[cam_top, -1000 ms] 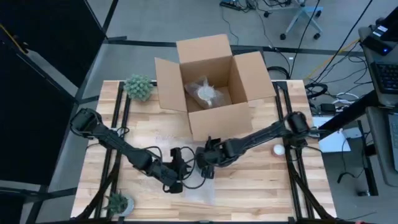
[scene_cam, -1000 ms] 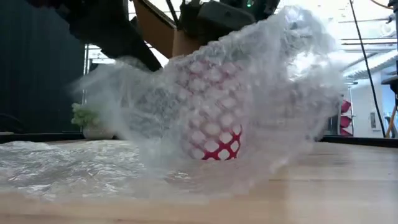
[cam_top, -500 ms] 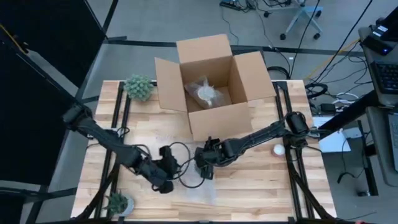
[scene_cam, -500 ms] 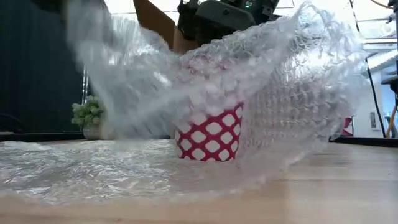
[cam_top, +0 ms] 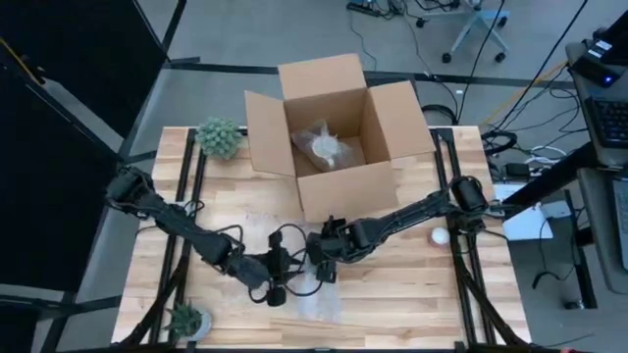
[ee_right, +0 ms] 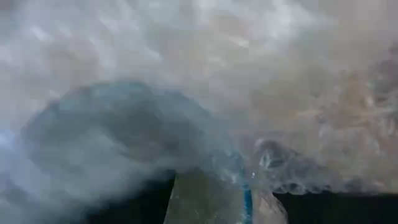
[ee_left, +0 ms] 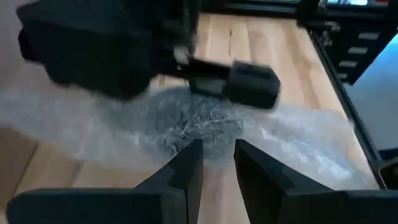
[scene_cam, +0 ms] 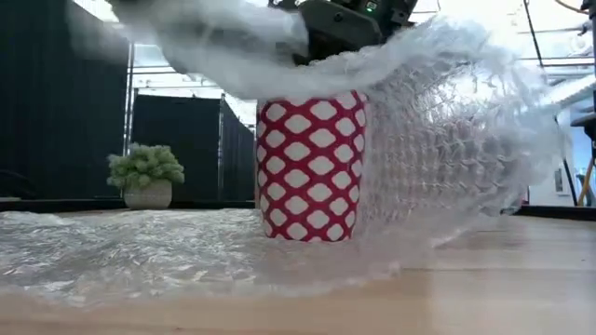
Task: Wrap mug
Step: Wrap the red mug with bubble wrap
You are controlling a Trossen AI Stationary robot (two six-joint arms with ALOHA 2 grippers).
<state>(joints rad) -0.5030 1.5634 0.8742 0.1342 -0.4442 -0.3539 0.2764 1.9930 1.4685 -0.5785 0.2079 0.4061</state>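
Observation:
A red mug with white lattice pattern point(scene_cam: 312, 167) stands upright on a sheet of bubble wrap point(scene_cam: 140, 256) spread on the wooden table. The wrap rises at the mug's right side point(scene_cam: 447, 158) and arches over its top. My right gripper point(cam_top: 321, 253) sits directly above the mug, under the wrap. My left gripper point(cam_top: 279, 282) is just left of the mug, shut on the wrap, whose loose flap point(scene_cam: 186, 33) hangs raised in the air. In the right wrist view the mug's bluish rim point(ee_right: 143, 90) shows through the wrap. My left gripper pinches a gathered bunch of the bubble wrap point(ee_left: 202, 127) at its fingertips, coming level from the table's left; the flap is lifted clear above the mug. My right gripper comes down from above onto the mug's rim point(ee_right: 244, 186), the wall between its fingers; the wrap veils the contact. The mug stands upright.
An open cardboard box point(cam_top: 334, 127) with a wrapped item inside stands at the far middle. Potted plants sit at the far left point(cam_top: 220, 137) and near left point(cam_top: 186, 319). A small white object point(cam_top: 439, 235) lies on the right.
My left gripper swung toward the table's left edge, then back toward the mug, carrying the wrap's flap. The wrap that draped the mug's near side has been lifted off; it now arches over the top, leaving the mug's side bare.

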